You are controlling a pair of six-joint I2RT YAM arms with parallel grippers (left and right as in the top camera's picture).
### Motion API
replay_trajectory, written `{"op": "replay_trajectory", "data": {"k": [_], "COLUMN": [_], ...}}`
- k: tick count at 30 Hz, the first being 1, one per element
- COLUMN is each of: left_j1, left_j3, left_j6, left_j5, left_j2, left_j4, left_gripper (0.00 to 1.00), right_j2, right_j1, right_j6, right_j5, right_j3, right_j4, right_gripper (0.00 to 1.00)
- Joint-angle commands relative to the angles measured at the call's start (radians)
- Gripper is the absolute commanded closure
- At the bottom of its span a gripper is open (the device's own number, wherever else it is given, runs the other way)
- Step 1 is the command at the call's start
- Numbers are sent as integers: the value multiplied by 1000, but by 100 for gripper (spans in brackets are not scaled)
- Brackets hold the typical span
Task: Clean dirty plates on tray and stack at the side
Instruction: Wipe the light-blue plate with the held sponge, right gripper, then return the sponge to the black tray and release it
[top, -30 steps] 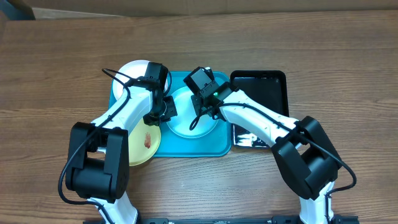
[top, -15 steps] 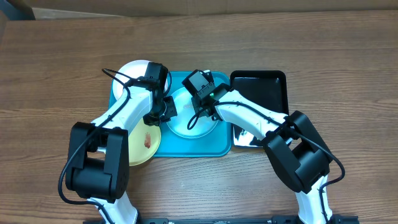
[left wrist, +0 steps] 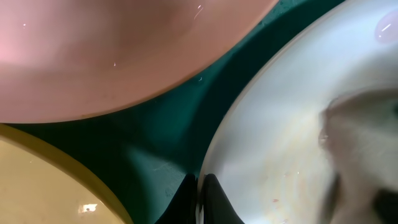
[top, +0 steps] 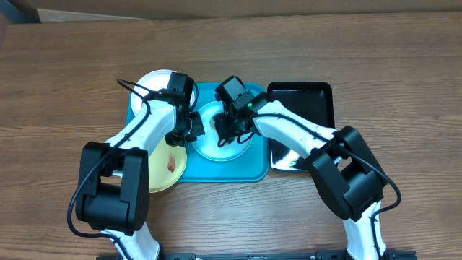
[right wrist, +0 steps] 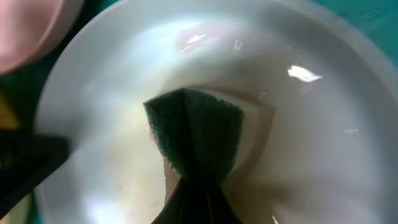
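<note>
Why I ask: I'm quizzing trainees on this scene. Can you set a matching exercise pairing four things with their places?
1. white round plastic plate
2. light blue round plastic plate
3. pale yellow-green round plastic plate
4. green sponge

A. pinched in the right tool
B. middle of the turquoise rectangular plastic tray
C. tray's far-left corner
D. overhanging tray's near-left edge

Pairs: 1-C, 2-B, 3-D, 4-A.
</note>
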Motion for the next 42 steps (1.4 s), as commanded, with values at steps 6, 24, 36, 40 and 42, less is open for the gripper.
{"op": "replay_trajectory", "data": {"k": [6,24,36,40,42], "left_j1": [-8,-8,-8,-8,-8], "left_j3": [-5,-5,-5,-5,-5], "left_j6": [-20,-21,-21,-21,-21], "left_j5": [-13,-13,-13,-13,-13], "left_j2": [10,10,10,10,10], "left_j4": [7,20,23,23,23], "left_gripper": [96,92,91,91,91], "right_j2": [-101,-232,-229,-216,-214], "right_j1": [-120,-407,-406,-401,-401], "right_j6": [-20,-58,-50,-50,-50], "right_j5": [-177,220,264,264,264], "right_j3": [217,31,-322,-337,-337], "right_j4": [-198,-504,-95,-80,-80], "right_gripper": [96,96,96,92,86]}}
